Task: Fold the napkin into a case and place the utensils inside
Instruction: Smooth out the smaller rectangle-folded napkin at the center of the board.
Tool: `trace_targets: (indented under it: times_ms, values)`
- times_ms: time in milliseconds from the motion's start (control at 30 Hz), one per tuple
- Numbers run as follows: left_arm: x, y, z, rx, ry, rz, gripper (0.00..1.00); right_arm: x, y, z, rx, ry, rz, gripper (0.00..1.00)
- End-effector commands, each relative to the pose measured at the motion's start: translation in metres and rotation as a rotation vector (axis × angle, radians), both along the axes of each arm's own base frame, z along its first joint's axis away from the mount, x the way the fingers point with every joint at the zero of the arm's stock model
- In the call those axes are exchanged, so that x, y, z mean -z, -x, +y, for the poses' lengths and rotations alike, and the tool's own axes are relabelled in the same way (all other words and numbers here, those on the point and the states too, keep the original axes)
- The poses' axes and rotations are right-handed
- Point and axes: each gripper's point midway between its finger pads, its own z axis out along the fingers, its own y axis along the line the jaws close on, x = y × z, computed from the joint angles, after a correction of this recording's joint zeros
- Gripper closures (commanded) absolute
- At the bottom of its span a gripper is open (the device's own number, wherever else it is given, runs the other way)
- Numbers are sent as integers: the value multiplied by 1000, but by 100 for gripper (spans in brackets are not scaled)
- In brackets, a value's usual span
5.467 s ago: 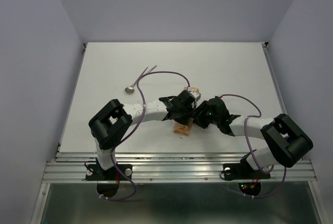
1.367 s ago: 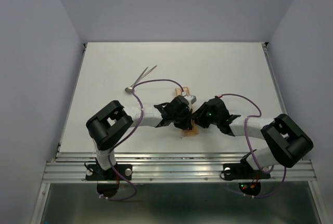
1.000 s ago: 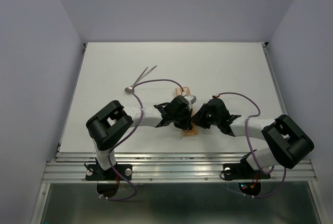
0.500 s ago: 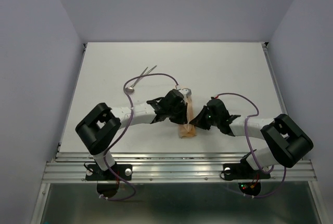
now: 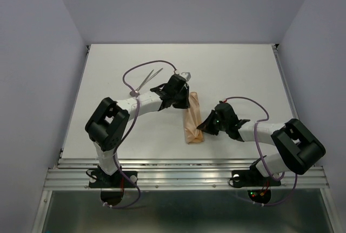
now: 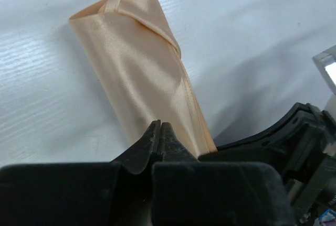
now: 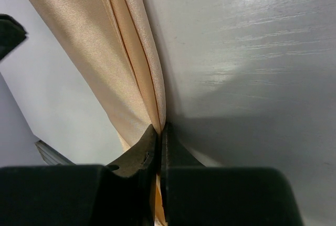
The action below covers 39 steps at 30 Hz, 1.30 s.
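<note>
The napkin lies on the white table folded into a narrow peach-orange case, long axis running near to far. My left gripper is at its far end. In the left wrist view the gripper is shut with its tips over the cloth, and no cloth shows between them. My right gripper is at the case's right edge. In the right wrist view the gripper is shut on the layered edge of the napkin. The utensils lie at the far left, their near ends hidden behind a cable.
A purple cable loops over the utensils, and another arcs above the right arm. The right arm's black body sits close to the cloth. The table's metal rail runs along the near edge.
The left gripper has moved away and to the left, opening briefly and shutting again. The napkin has gone from a bunched shape under both grippers to a long flat strip. The right gripper shut and stayed.
</note>
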Motion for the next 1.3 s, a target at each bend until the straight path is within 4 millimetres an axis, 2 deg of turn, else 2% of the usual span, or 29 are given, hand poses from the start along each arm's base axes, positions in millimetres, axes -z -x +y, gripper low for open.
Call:
trace_targets:
  times_ms: [0, 300, 433, 467, 633, 800, 900, 967, 1167, 1267]
  values:
    - [-4, 4, -7, 47, -7, 4, 100, 21, 17, -15, -6, 93, 80, 99]
    - [20, 9, -12, 105, -47, 66, 100, 20, 15, -13, -6, 88, 80, 99]
    - [23, 0, -16, 78, -48, 62, 100, 20, 14, -12, -7, 86, 80, 99]
    - [31, -2, -15, 66, -66, 71, 100, 21, 14, -12, -6, 85, 82, 99]
    - [39, -17, -16, 28, -97, 60, 100, 19, 14, -10, -12, 78, 78, 99]
    - [45, -31, -7, -36, -129, 65, 100, 20, 16, -12, -8, 79, 81, 99]
    - [36, -33, -7, -35, -114, 53, 100, 19, 15, -12, -5, 78, 81, 99]
    - [28, -27, -12, -4, -83, 61, 100, 18, 15, -12, -2, 76, 76, 99]
    - [-18, -24, -19, 8, 17, 10, 100, 18, 13, -11, 2, 73, 73, 99]
    - [-24, -31, -23, 0, 22, -4, 100, 18, 12, -10, -3, 70, 73, 99]
